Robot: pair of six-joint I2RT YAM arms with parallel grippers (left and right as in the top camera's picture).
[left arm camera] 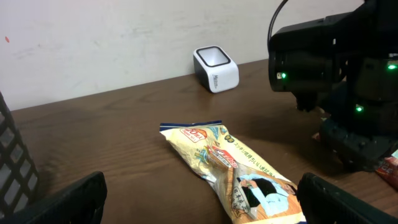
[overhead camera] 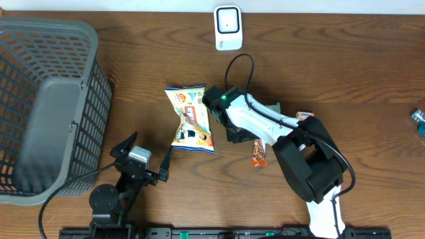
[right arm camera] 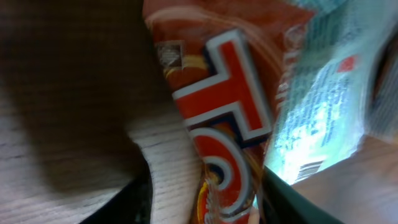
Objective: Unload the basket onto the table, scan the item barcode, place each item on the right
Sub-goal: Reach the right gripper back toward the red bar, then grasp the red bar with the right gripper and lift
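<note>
A red and orange snack bar (overhead camera: pixel 259 154) lies on the table; in the right wrist view its red wrapper (right arm camera: pixel 224 118) stands between my right gripper's (right arm camera: pixel 208 208) fingers. Bare wood shows between the left finger and the wrapper, so the jaws are still open around it. A pale teal packet (right arm camera: pixel 323 106) with a barcode lies beside the bar. The white scanner (overhead camera: pixel 227 28) stands at the far edge, also seen in the left wrist view (left arm camera: pixel 216 68). My left gripper (overhead camera: pixel 146 159) rests wide open near the front, holding nothing, just short of a yellow snack bag (overhead camera: pixel 191 119).
A grey mesh basket (overhead camera: pixel 40 106) fills the left side. The yellow snack bag (left arm camera: pixel 236 171) lies between the two arms. A small teal item (overhead camera: pixel 418 118) sits at the far right edge. The right arm (overhead camera: pixel 265 119) stretches across the middle.
</note>
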